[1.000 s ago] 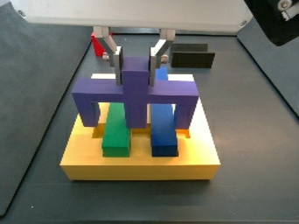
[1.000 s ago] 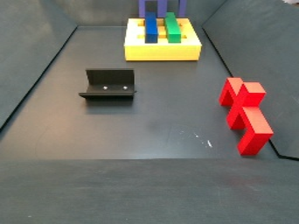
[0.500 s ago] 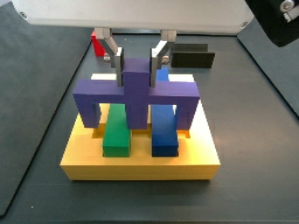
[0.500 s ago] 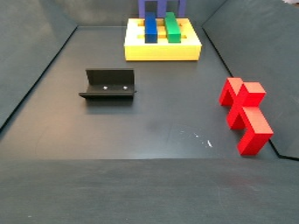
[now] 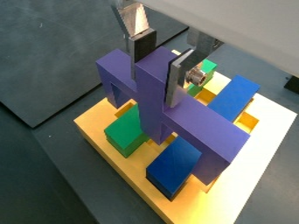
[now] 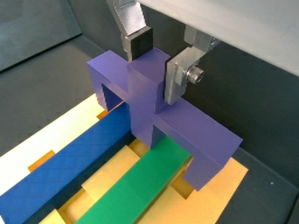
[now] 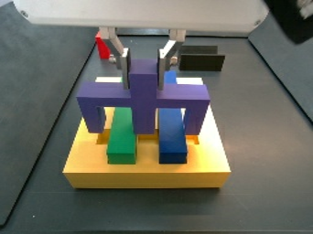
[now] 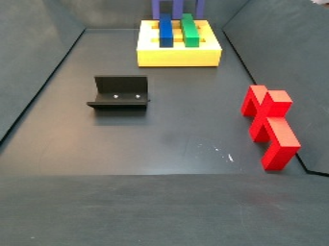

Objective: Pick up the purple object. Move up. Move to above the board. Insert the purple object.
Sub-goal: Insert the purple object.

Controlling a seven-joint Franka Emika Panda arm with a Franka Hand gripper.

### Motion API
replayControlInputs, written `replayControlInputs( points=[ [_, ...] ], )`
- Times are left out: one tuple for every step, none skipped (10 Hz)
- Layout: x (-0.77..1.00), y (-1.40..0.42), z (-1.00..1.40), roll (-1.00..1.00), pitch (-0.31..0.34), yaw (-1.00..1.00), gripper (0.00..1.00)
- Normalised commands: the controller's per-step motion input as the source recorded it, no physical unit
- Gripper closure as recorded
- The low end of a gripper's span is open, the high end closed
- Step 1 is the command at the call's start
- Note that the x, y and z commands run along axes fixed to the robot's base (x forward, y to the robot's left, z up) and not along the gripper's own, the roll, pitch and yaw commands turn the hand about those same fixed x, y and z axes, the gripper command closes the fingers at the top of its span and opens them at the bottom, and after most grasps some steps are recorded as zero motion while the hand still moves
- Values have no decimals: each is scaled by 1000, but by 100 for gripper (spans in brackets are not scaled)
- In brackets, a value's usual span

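Purple object (image 7: 143,99) straddles the bars on your board (image 7: 149,167), mid-frame; gripper (image 7: 142,57) clenches its stub for insertion.

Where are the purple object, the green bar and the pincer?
purple object (image 7: 137,99), a side view, on its crossbar.
green bar (image 7: 120,142), a side view, on its top face.
pincer (image 5: 163,59), a wrist view, midway between fingertips, over the board, straddling the purple stub.
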Motion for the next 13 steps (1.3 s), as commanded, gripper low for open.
replayControlInputs(
  points=[
    [131, 0, 146, -123, -3, 86, 100],
    [94, 0, 0, -49, 0, 0, 100],
    [0, 0, -146, 0, -17, 0, 100],
    [0, 0, -263, 0, -17, 0, 100],
    [0, 0, -363, 9, -26, 0, 100],
    [0, 0, -177, 0, -19, 0, 100],
    [0, -34, -154, 0, -26, 0, 100],
    [0, -23, -123, 0, -29, 0, 100],
    [0, -9, -103, 0, -21, 0, 100],
    [-83, -3, -186, 0, -60, 6, 100],
    [-29, 0, -246, -43, -83, 0, 100],
    [0, 0, -303, -63, -80, 3, 100],
    [166, 0, -126, -47, -11, 11, 100]
  ],
)
